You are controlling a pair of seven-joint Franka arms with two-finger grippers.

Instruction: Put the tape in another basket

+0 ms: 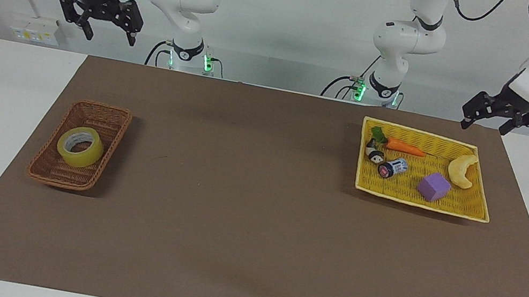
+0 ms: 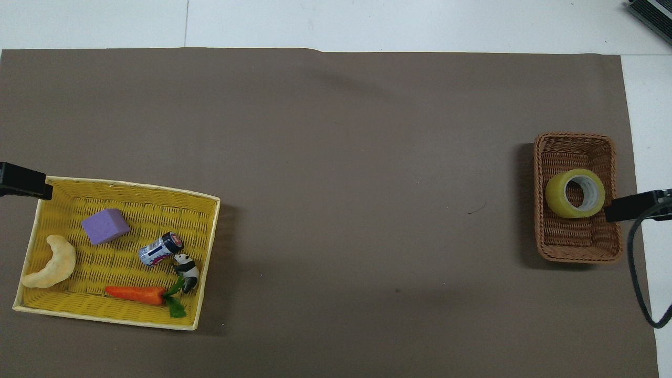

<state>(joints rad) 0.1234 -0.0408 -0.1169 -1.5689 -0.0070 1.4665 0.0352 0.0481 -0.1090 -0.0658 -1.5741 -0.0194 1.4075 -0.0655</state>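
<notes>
The tape (image 1: 80,146) lies flat in the brown basket (image 1: 54,171), so it is done or not begun. Right gripper (image 1: 98,27) and left gripper (image 1: 502,118) hang high, jaws open and empty.

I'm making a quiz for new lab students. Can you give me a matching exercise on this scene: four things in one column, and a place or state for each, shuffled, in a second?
Things:
1. tape
2. purple block
3. right gripper
4. carrot

Places or states:
A. open, raised at the right arm's end of the table
B. in the yellow tray-basket, along its edge nearest the robots
C. in the brown wicker basket
D. in the yellow tray-basket, farther from the robots than the crescent toy

Pairs: 1-C, 2-D, 3-A, 4-B
</notes>
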